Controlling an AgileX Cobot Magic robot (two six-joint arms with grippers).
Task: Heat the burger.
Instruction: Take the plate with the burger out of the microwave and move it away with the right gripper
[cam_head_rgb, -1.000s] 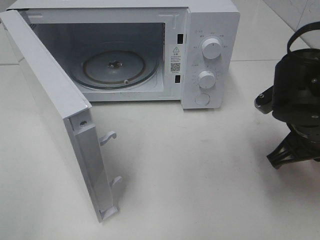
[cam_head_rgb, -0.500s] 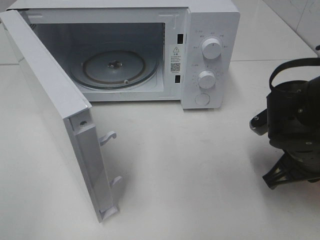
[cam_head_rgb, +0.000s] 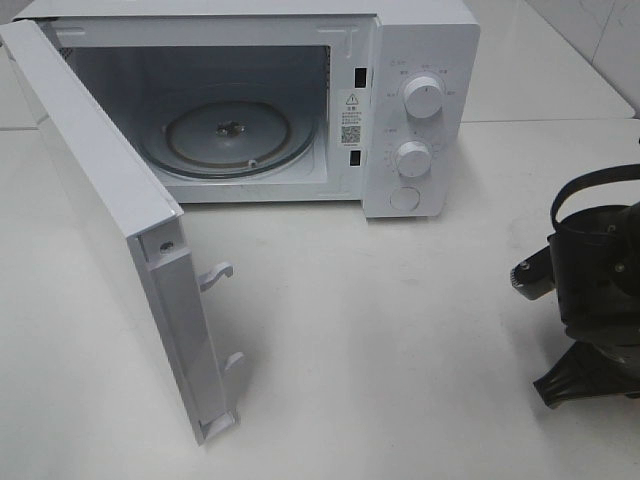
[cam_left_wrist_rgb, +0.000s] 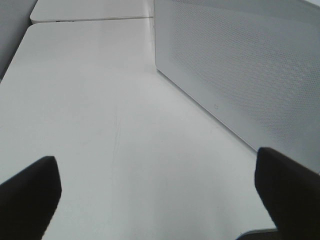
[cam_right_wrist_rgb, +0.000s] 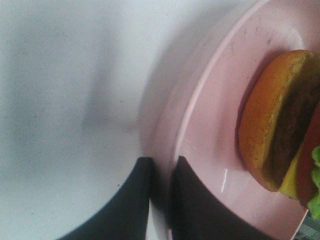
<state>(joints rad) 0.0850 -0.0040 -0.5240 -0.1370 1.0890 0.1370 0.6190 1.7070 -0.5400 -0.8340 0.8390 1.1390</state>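
Right gripper (cam_right_wrist_rgb: 161, 172) pinches the pink plate's (cam_right_wrist_rgb: 210, 145) rim, jaws nearly closed; burger (cam_right_wrist_rgb: 280, 125) lies on the plate. Left gripper (cam_left_wrist_rgb: 160, 187) gapes wide over the white table (cam_left_wrist_rgb: 100, 115), holding nothing, beside the microwave door (cam_left_wrist_rgb: 240, 65).

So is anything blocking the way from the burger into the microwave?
Nothing visible does. The door is swung wide, the turntable is bare, and the right tool grips the plate carrying the burger.

White microwave (cam_head_rgb: 415, 110) on white table (cam_head_rgb: 400, 340), door (cam_head_rgb: 120, 250) wide open (glass turntable (cam_head_rgb: 228, 135) inside); pink plate (cam_right_wrist_rgb: 210, 145).
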